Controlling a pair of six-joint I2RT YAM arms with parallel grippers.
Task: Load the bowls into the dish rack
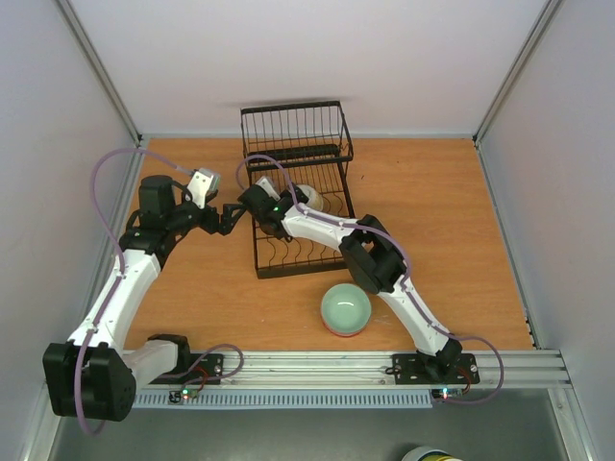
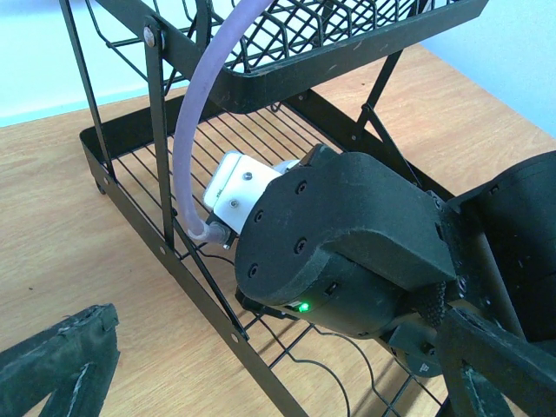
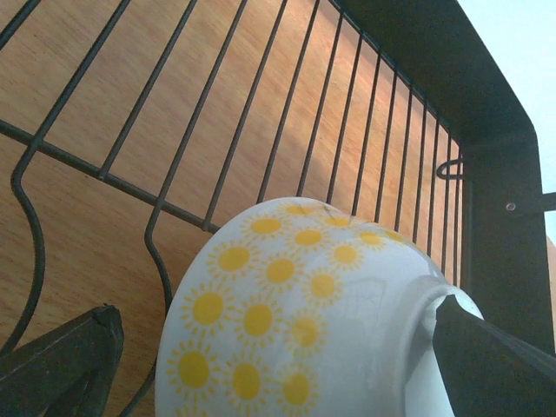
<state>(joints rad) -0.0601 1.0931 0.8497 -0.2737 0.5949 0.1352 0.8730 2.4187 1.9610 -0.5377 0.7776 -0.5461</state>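
Observation:
The black wire dish rack (image 1: pixel 296 127) stands at the back middle of the table. A white bowl with yellow sun spots (image 3: pixel 287 304) lies tilted on the rack's lower wires (image 3: pixel 217 122); from above it shows as a pale patch (image 1: pixel 309 197). My right gripper (image 3: pixel 276 317) is open around it: the left finger stands apart from it, and the right fingertip (image 3: pixel 486 356) is at its foot ring. A pale green bowl (image 1: pixel 345 309) sits on the table in front of the rack. My left gripper (image 1: pixel 233 216) is open and empty beside the rack's left side.
In the left wrist view the right arm's black wrist housing (image 2: pixel 347 243) and its purple cable (image 2: pixel 195 113) fill the space just ahead, over the rack frame (image 2: pixel 174 261). White walls enclose the wooden table (image 1: pixel 442 221). An aluminium rail (image 1: pixel 317 365) runs along the near edge.

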